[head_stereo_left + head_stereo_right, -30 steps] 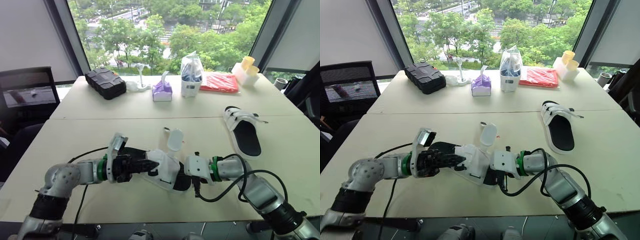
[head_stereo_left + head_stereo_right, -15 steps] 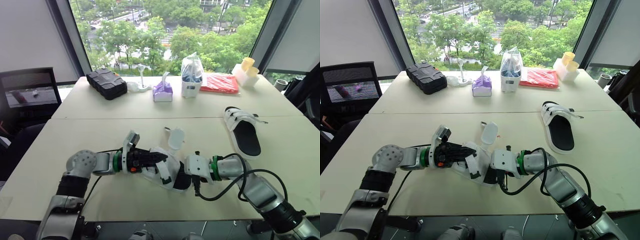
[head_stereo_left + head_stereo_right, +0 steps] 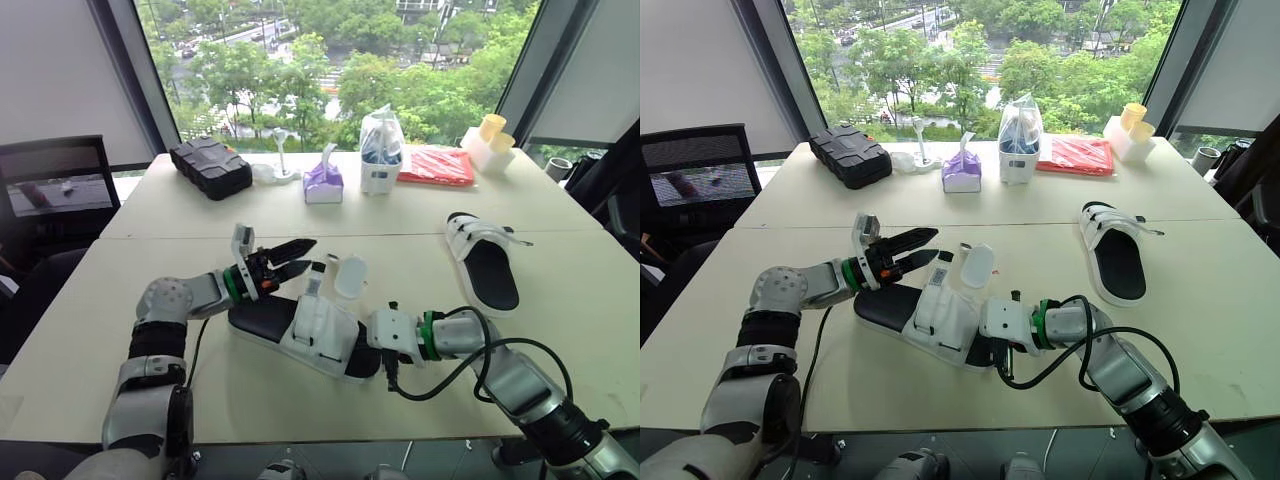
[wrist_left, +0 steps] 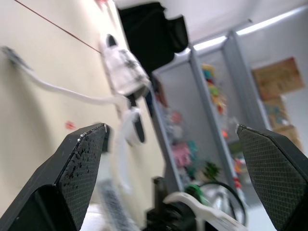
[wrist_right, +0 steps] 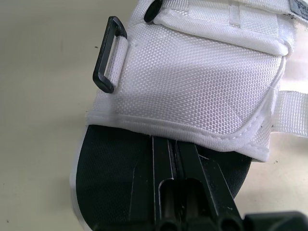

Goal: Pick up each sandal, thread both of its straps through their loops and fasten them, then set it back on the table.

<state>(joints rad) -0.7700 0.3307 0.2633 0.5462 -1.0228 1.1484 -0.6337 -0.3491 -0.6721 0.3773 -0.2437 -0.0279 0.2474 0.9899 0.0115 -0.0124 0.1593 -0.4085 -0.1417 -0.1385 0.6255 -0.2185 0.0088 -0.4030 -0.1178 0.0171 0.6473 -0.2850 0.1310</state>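
The near sandal point(image 3: 300, 325), black sole with white straps, lies flat on the table in front of me. One loose strap point(image 3: 313, 284) stands up from its far side. My left gripper point(image 3: 308, 254) hovers just beyond that strap, open, with nothing between its fingers point(image 4: 72, 168). My right gripper point(image 5: 175, 144) is shut and lies on the black footbed, tucked under the white upper beside a black loop point(image 5: 109, 55). The second sandal point(image 3: 485, 265) rests to the far right with its straps across it.
A small white oval piece point(image 3: 350, 277) lies just beyond the near sandal. Along the window side stand a black case point(image 3: 210, 165), a purple tissue pack point(image 3: 324, 183), a white bag point(image 3: 382, 150), a red packet point(image 3: 438, 165) and yellow cups point(image 3: 492, 128). A black chair point(image 3: 60, 180) is at the left.
My left gripper opened, let go of the near sandal and moved level toward the far side. The sandal now lies flat with its heel to the left. The right arm stayed put.
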